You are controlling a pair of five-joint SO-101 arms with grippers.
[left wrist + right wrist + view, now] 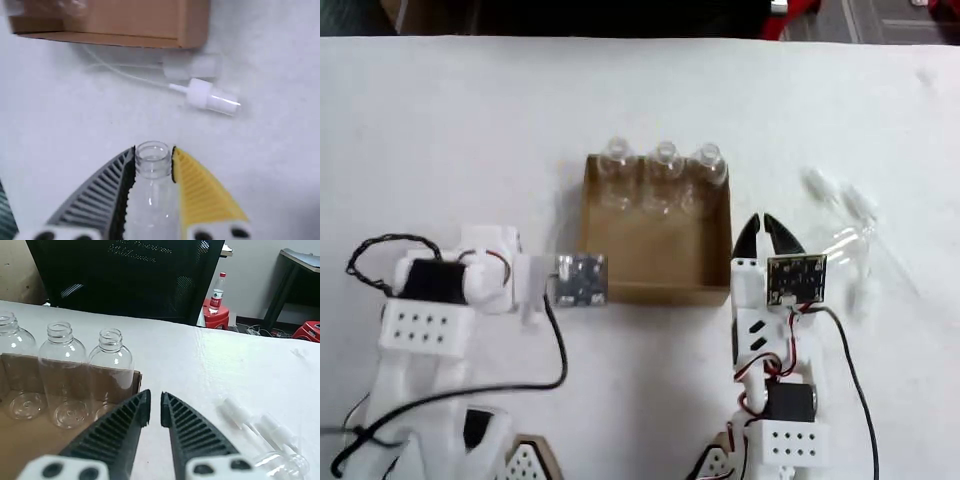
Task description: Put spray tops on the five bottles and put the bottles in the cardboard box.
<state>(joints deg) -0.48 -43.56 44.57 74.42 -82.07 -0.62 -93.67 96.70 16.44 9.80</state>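
My left gripper (pixel 152 161) is shut on the neck of a clear, topless bottle (pixel 151 192), held between its grey and yellow fingers (pixel 200 190). A white spray top (pixel 210 97) lies on the table just beyond it, and a second one (pixel 192 67) lies against the cardboard box (pixel 115 22). Three topless bottles (pixel 663 175) stand in a row along the far side of the cardboard box (pixel 660 270). My right gripper (pixel 765 228) hovers at the box's right wall, slightly open with nothing in it (pixel 155 407).
To the right of the box lie several loose spray tops (pixel 832 188) and a clear bottle (pixel 845 245) on its side, also seen as spray tops (pixel 237 412) and bottle (pixel 280 462). The left arm (pixel 450 290) sits to the left of the box. A black chair (pixel 125 275) stands behind the table.
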